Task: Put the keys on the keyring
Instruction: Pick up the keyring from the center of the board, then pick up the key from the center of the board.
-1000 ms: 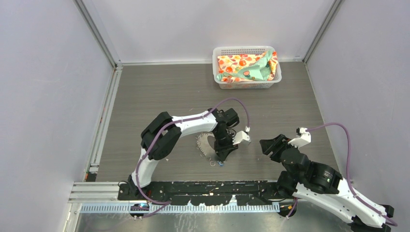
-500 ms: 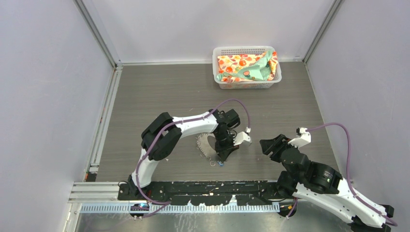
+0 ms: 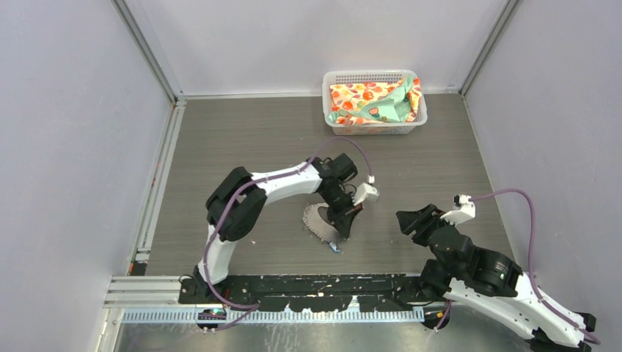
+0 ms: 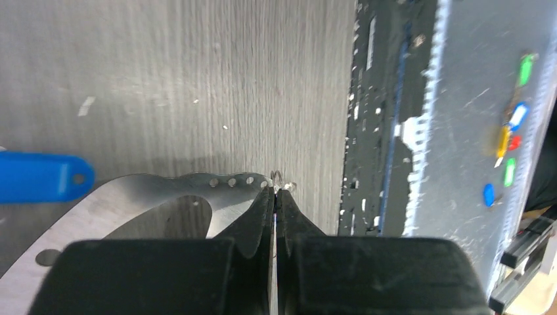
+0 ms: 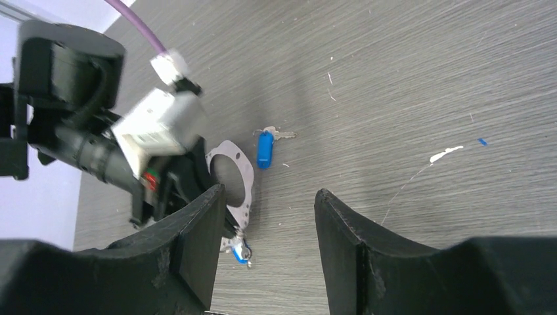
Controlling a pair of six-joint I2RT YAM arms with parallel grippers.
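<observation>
The keyring [image 3: 320,219] is a thin silvery loop near the table's middle. In the left wrist view the keyring [image 4: 164,197] shows small holes along its edge. My left gripper [image 3: 343,229] is shut on the loop's near edge, its jaws pressed together [image 4: 274,190]. One blue-headed key [image 3: 334,248] sits at the loop's near end, where the right wrist view shows the same key [image 5: 242,252] by a small ring. Another key [image 5: 264,149] lies flat on the table beyond the keyring [image 5: 240,174]; its blue head [image 4: 39,184] shows at the left. My right gripper [image 5: 268,197] stands open and empty, to the right [image 3: 411,222].
A white basket [image 3: 327,99] holding patterned cloth stands at the back right. A black rail [image 3: 293,284] with the arm bases runs along the near edge. White walls close in the grey wood-grain table on three sides.
My left gripper's jaws have closed on the keyring's edge and shifted slightly back and right, dragging the loop with them. The right arm has barely moved.
</observation>
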